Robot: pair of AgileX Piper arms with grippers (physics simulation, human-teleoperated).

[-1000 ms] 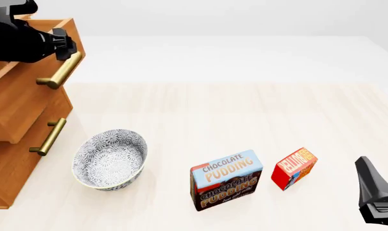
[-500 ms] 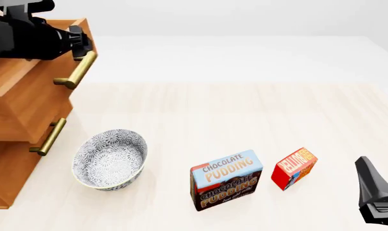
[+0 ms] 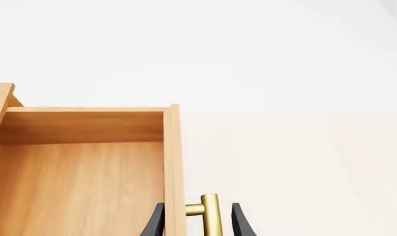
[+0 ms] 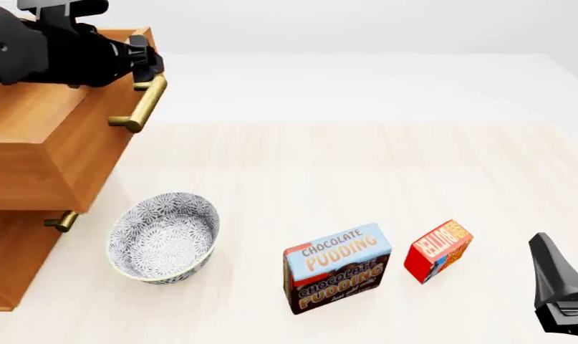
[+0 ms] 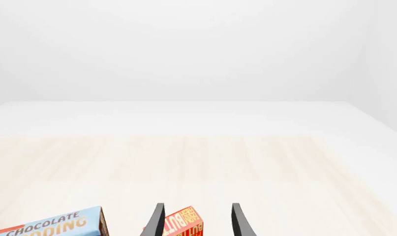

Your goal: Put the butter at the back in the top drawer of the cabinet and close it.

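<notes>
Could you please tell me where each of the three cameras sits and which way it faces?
Front view: fixed above and behind the arms, facing forward and down at the light-brown wooden cabinet; left gripper and right gripper show.
Left wrist view: behind its fingers, facing the open top drawer; front view shares it.
Right wrist view: behind its fingers, facing the small red butter box, also in front view.

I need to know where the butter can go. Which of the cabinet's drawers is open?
The top drawer, the uppermost one, pulled well out over the lower drawers; the left gripper has its jaws around its brass handle.
</notes>
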